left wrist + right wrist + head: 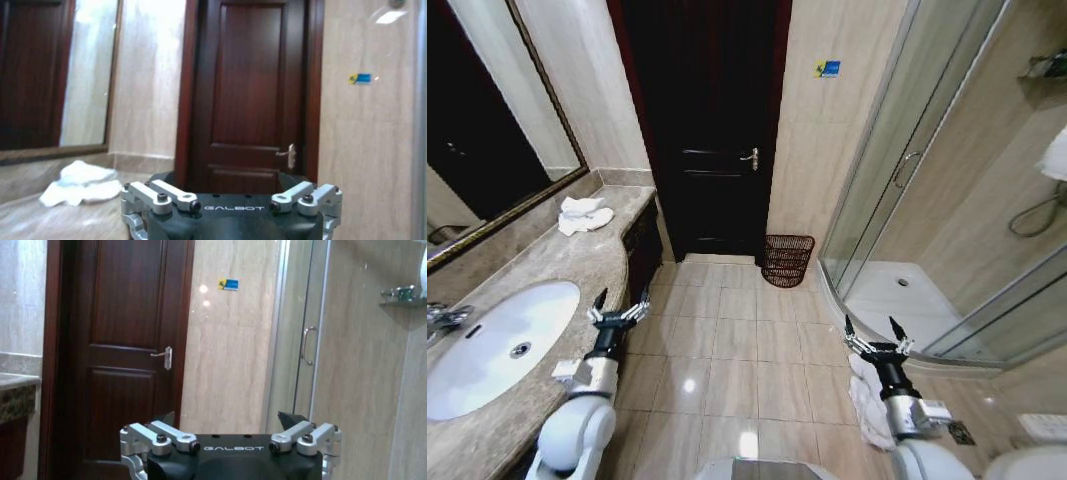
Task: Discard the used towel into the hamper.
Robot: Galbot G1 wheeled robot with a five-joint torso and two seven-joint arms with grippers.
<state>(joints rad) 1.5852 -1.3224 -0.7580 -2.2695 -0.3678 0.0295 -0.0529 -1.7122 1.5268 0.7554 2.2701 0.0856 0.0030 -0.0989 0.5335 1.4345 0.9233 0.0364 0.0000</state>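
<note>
Bathroom, seen from the head camera. One dark wooden door [717, 130] shut at the far end, one glass shower enclosure [947, 200] to the right, one stone counter [547, 270] with a single white sink [497, 340] to the left under a mirror [487, 110].

One hamper [787, 260] — dark wire weave — stands on the tiled floor [727, 340] by the wall, between door and shower. Open tile lies between it and the robot.

One crumpled white towel [585, 214] lies at the counter's far end (well apart from the hamper); more white cloth [867, 395] lies on the floor beside the right arm.

Two grippers, both low and near: left gripper [619, 307] at the counter's edge, right gripper [875, 335] over the floor — fingers spread wide on each, nothing held.
</note>
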